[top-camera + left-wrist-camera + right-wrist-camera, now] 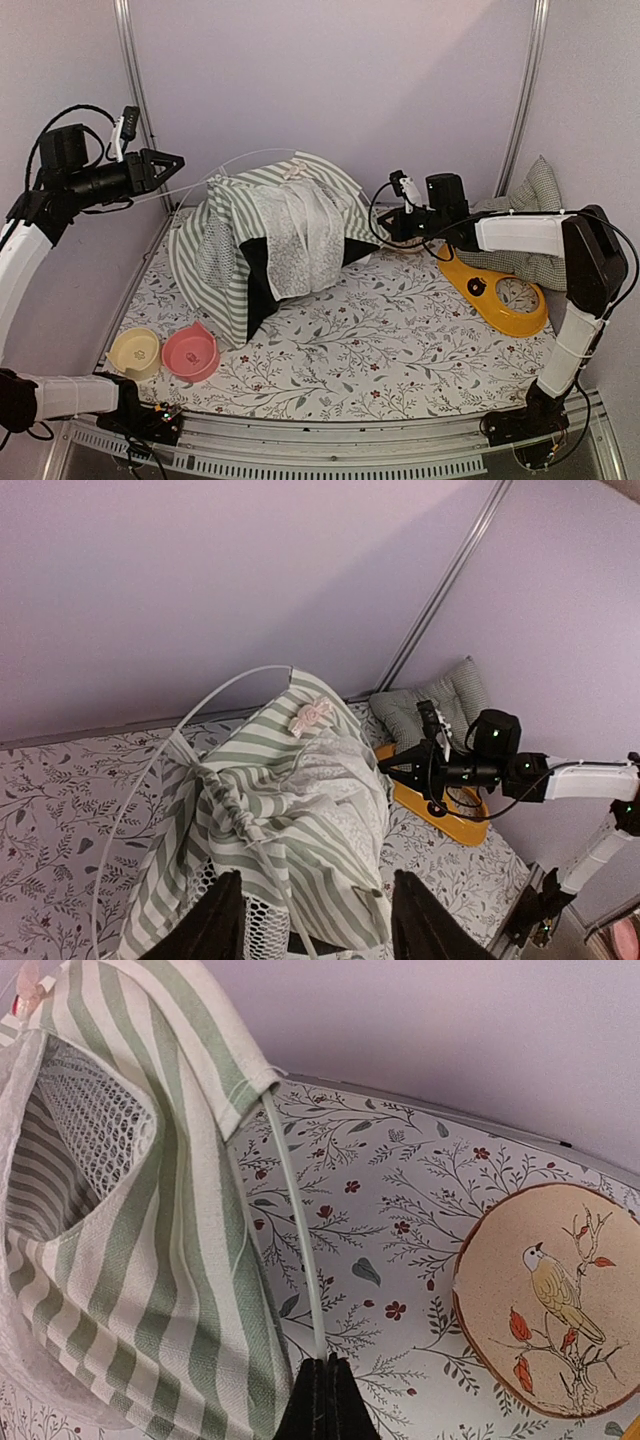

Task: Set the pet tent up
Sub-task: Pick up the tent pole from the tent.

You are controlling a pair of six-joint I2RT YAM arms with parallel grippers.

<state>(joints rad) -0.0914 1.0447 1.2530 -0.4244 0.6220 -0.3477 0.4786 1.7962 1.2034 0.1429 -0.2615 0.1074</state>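
Right gripper (pixel 322 1368): fingers pressed together, pinching thin white pole (pixel 295 1230) at right edge of pet tent (pixel 270 240). Left gripper (pixel 179 162): raised at far left, fingers (pixel 215 920) spread, pole running between them, contact unclear. Tent slumped centre-left on floral mat (pixel 400 330). Pink bowl (pixel 190 352) and yellow bowl (pixel 135 352) near left. Orange feeder tray (pixel 500 295) and checked cushion (pixel 530 200) at right.

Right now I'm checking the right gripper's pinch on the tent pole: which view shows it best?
Right wrist: the right gripper is shut on the white pole running out of the pet tent. Top external shows that gripper beside the tent, pinch unclear; left wrist shows it distant.
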